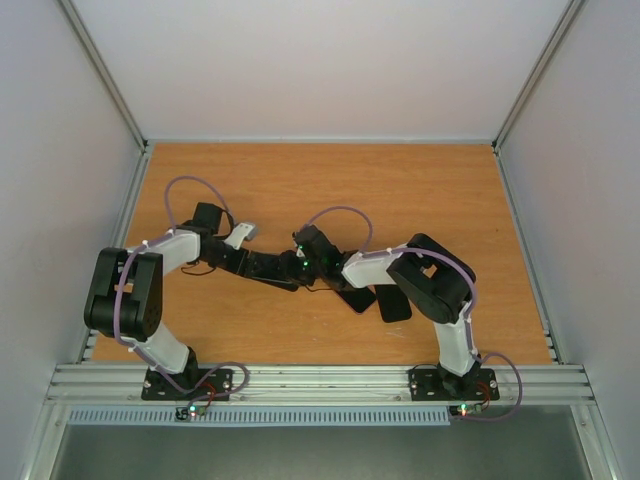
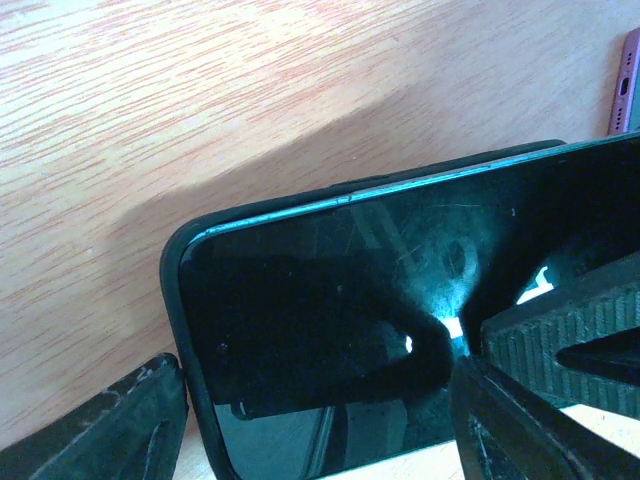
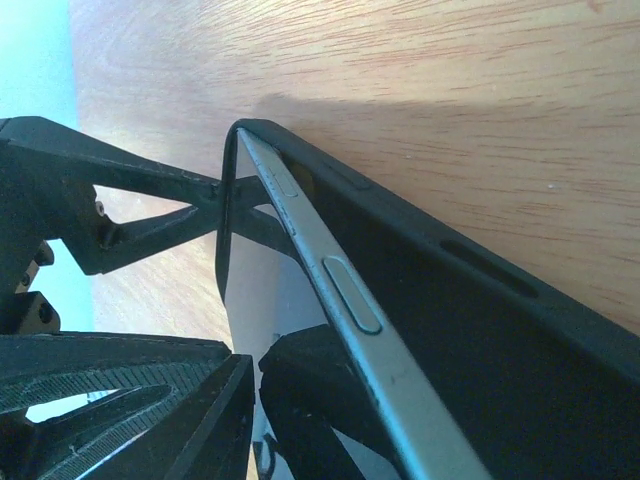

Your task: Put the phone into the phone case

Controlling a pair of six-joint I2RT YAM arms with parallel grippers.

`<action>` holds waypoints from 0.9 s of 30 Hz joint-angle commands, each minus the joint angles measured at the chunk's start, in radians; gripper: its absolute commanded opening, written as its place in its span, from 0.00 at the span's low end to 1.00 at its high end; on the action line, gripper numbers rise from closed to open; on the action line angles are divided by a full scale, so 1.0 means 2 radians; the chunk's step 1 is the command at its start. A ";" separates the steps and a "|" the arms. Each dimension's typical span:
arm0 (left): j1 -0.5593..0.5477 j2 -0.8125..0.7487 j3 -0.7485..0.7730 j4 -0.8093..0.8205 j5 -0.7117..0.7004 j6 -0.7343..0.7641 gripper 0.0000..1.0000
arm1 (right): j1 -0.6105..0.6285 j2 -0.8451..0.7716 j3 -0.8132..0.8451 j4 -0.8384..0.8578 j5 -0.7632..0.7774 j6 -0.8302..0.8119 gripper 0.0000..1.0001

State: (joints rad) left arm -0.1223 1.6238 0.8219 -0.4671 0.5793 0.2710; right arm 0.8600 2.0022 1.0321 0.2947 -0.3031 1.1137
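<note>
The phone [image 2: 400,290] has a dark glossy screen and lies in a black phone case [image 2: 180,300], with its left corner seated inside the rim. In the right wrist view the phone's silver side with buttons [image 3: 350,300] stands raised above the case wall [image 3: 470,330]. My left gripper [image 2: 320,420] braces this end, one finger [image 2: 120,425] outside the case and the other [image 2: 540,400] on the screen. My right gripper [image 3: 250,420] is part open against the phone, with one ribbed finger [image 3: 110,400] in view. In the top view both grippers [image 1: 272,266] [image 1: 303,262] meet at mid-table.
Two flat dark objects [image 1: 360,298] [image 1: 393,303] lie on the wooden table [image 1: 330,185] under the right arm. A pink phone-like edge [image 2: 628,80] shows at the far right of the left wrist view. Grey walls enclose the table.
</note>
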 commanded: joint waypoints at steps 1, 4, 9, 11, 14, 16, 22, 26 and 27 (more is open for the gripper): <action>-0.007 0.008 0.000 -0.007 0.024 0.008 0.71 | -0.003 -0.030 0.017 -0.023 0.005 -0.032 0.38; -0.007 0.008 0.000 -0.008 0.023 0.009 0.71 | -0.004 -0.038 0.023 -0.034 0.004 -0.043 0.39; -0.007 0.007 0.000 -0.009 0.023 0.009 0.71 | -0.011 -0.052 0.024 -0.044 0.001 -0.055 0.42; -0.007 0.008 0.000 -0.009 0.023 0.009 0.71 | -0.015 -0.055 0.023 -0.046 -0.003 -0.059 0.43; -0.007 0.008 0.000 -0.009 0.024 0.009 0.71 | -0.020 -0.063 0.020 -0.046 -0.008 -0.063 0.43; -0.007 0.009 0.001 -0.009 0.025 0.010 0.71 | -0.021 -0.069 0.017 -0.045 -0.010 -0.065 0.43; -0.007 0.010 0.002 -0.011 0.026 0.011 0.71 | -0.029 -0.084 0.017 -0.066 -0.008 -0.077 0.43; -0.007 0.010 0.002 -0.012 0.026 0.012 0.71 | -0.037 -0.098 -0.005 -0.067 -0.001 -0.077 0.43; -0.007 0.010 0.002 -0.012 0.026 0.012 0.71 | -0.039 -0.101 -0.012 -0.065 -0.001 -0.077 0.43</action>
State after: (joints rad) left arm -0.1314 1.6241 0.8219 -0.4820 0.6041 0.2779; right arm 0.8009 1.8698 1.0447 0.1371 -0.3099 0.9836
